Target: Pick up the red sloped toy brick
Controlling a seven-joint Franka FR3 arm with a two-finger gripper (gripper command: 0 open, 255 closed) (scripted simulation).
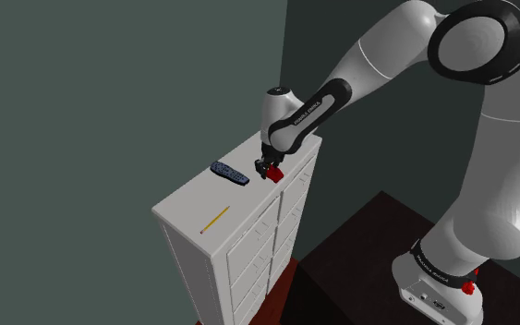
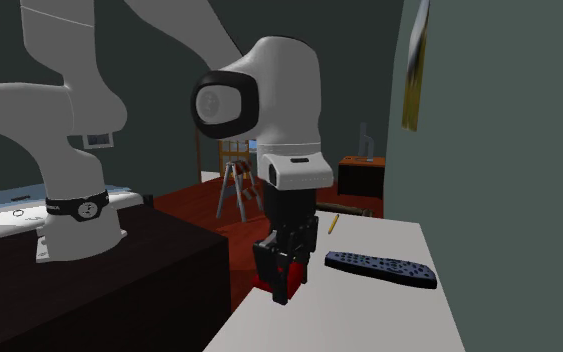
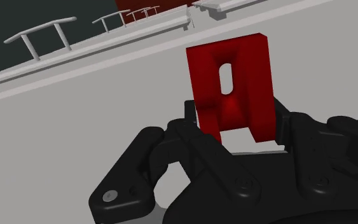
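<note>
The red sloped toy brick (image 1: 275, 174) is clasped between the black fingers of my gripper (image 1: 269, 171), just over the white cabinet top (image 1: 193, 205) near the edge facing the arm. From the second exterior view the gripper (image 2: 281, 278) points straight down with the red brick (image 2: 288, 271) showing between its fingers. In the wrist view the brick (image 3: 234, 76) sticks out beyond the gripper (image 3: 238, 127), hollow underside toward the camera, with one finger (image 3: 193, 124) pressed on each side. I cannot tell whether the brick touches the top.
A dark remote control (image 1: 230, 173) (image 2: 380, 267) lies on the top a little beyond the gripper. A yellow pencil (image 1: 214, 220) (image 2: 334, 222) lies farther along. The cabinet's drawer handles (image 3: 41, 35) face the dark stand (image 1: 359, 258).
</note>
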